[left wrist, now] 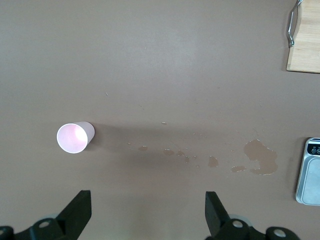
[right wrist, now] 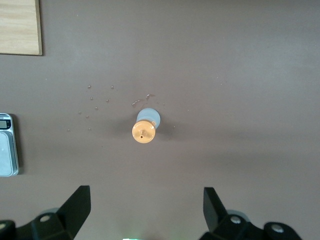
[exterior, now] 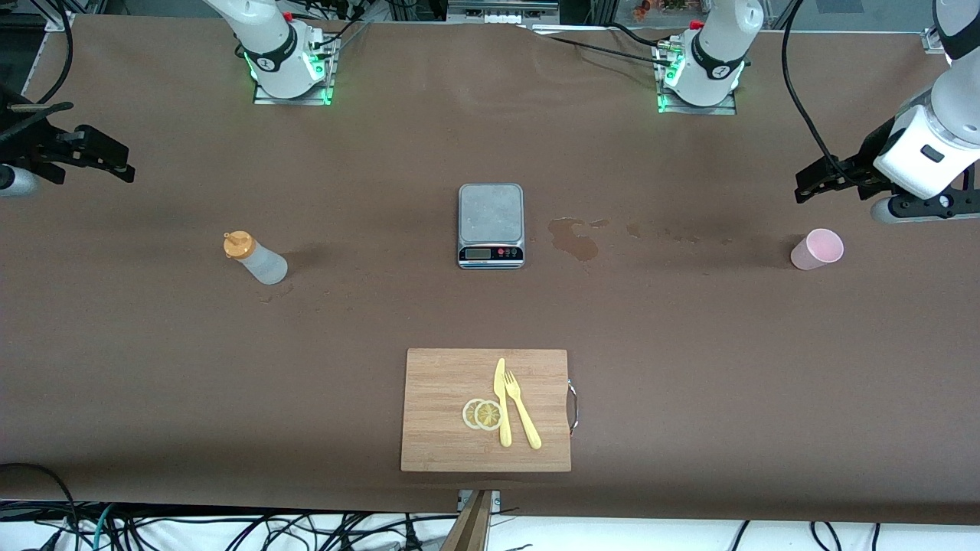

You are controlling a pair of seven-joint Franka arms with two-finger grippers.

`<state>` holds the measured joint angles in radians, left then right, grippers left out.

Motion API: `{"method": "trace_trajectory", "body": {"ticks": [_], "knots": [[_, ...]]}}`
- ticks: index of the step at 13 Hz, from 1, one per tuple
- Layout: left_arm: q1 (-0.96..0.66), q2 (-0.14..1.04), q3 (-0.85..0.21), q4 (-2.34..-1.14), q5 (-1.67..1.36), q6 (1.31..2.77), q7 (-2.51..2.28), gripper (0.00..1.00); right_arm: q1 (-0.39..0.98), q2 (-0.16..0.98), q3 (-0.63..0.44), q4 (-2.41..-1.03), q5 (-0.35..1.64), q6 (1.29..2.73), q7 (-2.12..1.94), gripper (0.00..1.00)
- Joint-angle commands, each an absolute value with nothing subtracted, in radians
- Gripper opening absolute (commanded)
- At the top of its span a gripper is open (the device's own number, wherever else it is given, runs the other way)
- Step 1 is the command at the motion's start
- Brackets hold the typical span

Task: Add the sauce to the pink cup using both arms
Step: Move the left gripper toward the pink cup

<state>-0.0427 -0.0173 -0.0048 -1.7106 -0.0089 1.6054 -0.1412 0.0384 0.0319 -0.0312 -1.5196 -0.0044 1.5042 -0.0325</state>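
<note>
step: nothing grasped yet | my left gripper (left wrist: 145, 212) spread, up over table near pink cup (exterior: 817, 249) | right gripper (right wrist: 145, 210) spread, high near sauce bottle (exterior: 256, 258) | next: descend, straddle each upright

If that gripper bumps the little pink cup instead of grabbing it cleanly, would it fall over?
Probably, yes. The pink cup stands upright and looks empty in the left wrist view, so it is likely very light and would slide or tip at a nudge. It tapers, so once down it would likely roll in a curve. The open left gripper is above the table beside it, not touching.
</note>
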Motion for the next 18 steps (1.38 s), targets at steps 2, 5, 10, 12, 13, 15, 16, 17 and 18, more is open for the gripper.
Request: {"method": "trace_trajectory", "body": {"ticks": [2,5,10,12,13,15,16,17,18], "knots": [[-0.015,-0.02,-0.012,-1.701,-0.075,1.595,-0.1,1.0,0.028,0.028,-0.031,-1.516,0.006,1.525,-0.041,1.0],[-0.009,-0.017,-0.017,-1.686,-0.067,1.598,-0.086,1.0,0.032,0.028,-0.029,-1.514,0.008,1.535,-0.04,1.0],[-0.005,-0.012,-0.015,-1.654,0.017,1.58,-0.101,1.0,0.032,0.028,-0.028,-1.514,0.006,1.542,-0.04,1.0],[-0.009,0.004,-0.018,-1.651,0.018,1.58,-0.103,1.0,0.031,0.028,-0.029,-1.514,0.005,1.546,-0.043,1.0],[-0.011,0.008,-0.02,-1.651,0.017,1.58,-0.103,1.0,0.028,0.028,-0.031,-1.514,0.006,1.549,-0.043,1.0],[-0.012,0.011,-0.023,-1.655,0.015,1.568,-0.103,1.0,0.028,0.028,-0.031,-1.514,0.006,1.549,-0.043,1.0],[-0.009,0.012,-0.023,-1.655,0.015,1.554,-0.1,1.0,0.028,0.028,-0.031,-1.513,0.006,1.549,-0.043,1.0],[-0.008,0.014,-0.023,-1.655,0.015,1.536,-0.088,1.0,0.029,0.028,-0.031,-1.513,0.006,1.549,-0.043,1.0],[-0.008,0.014,-0.023,-1.655,0.014,1.531,-0.089,1.0,0.029,0.028,-0.031,-1.513,0.006,1.549,-0.043,1.0]]}}
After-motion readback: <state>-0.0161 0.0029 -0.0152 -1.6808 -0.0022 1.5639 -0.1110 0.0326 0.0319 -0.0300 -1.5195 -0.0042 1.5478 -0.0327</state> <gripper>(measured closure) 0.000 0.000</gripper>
